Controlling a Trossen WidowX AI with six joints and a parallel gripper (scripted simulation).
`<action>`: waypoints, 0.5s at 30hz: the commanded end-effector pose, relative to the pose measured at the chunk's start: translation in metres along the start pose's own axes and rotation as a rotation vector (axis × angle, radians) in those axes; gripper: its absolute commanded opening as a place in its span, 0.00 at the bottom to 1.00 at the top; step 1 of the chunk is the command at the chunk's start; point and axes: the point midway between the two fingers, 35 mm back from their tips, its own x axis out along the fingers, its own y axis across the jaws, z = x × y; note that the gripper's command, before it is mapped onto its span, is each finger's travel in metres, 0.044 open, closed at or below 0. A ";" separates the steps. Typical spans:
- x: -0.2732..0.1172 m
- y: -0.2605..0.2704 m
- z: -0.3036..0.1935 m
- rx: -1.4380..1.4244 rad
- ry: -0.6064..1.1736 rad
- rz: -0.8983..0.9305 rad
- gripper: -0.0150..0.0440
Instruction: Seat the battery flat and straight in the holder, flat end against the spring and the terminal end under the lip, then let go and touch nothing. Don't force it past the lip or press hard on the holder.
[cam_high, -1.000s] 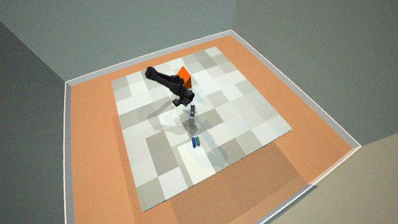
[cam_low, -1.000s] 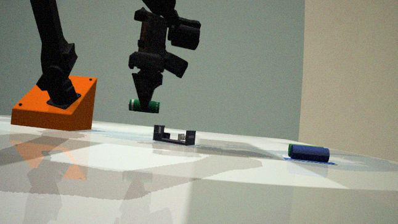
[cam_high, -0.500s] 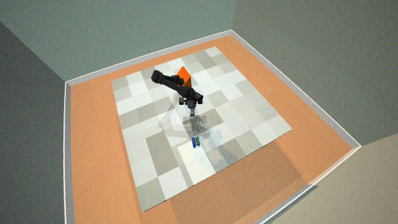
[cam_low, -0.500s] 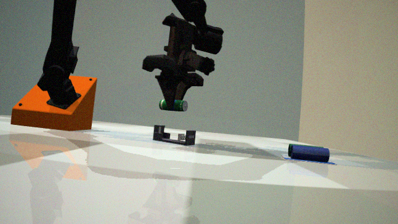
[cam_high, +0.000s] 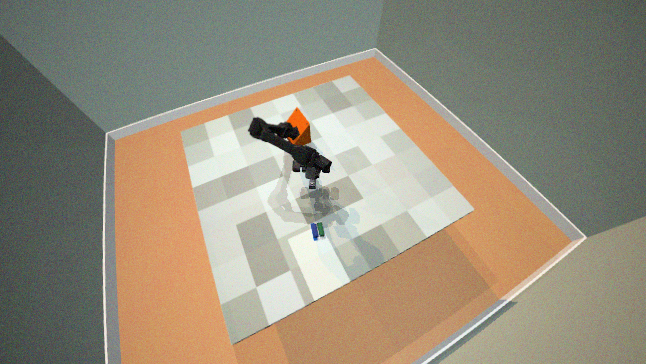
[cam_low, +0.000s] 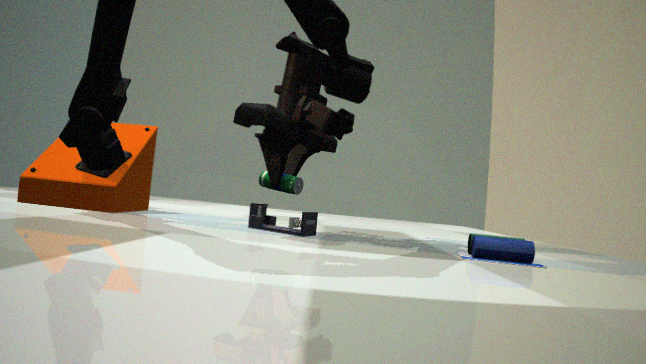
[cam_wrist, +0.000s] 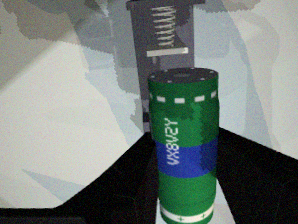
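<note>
Tool (cam_low: 281, 186) (cam_wrist: 181, 139) grips battery (cam_low: 293, 184) (cam_wrist: 186, 117) — spare cells (cam_high: 317, 231) (cam_low: 502, 249) well apart.

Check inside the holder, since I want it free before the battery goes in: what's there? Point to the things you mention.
The holder (cam_low: 284, 230) (cam_wrist: 139, 65) has a spring and contact plate at one end; the battery (cam_low: 287, 183) (cam_wrist: 186, 120) hides the opposite end in the wrist view.

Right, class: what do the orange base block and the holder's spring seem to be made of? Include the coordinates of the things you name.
Orange base block (cam_high: 302, 121) (cam_low: 85, 194): probably painted metal or plastic; even, flat colour.

Spring (cam_wrist: 164, 26) (cam_low: 296, 223): likely bare metal wire; thin, pale grey coils.
</note>
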 end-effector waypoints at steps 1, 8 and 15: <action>0.015 0.001 0.000 -0.007 0.098 0.001 0.40; 0.023 0.001 -0.001 -0.011 0.151 -0.010 0.40; 0.026 0.001 0.001 -0.014 0.189 -0.014 0.40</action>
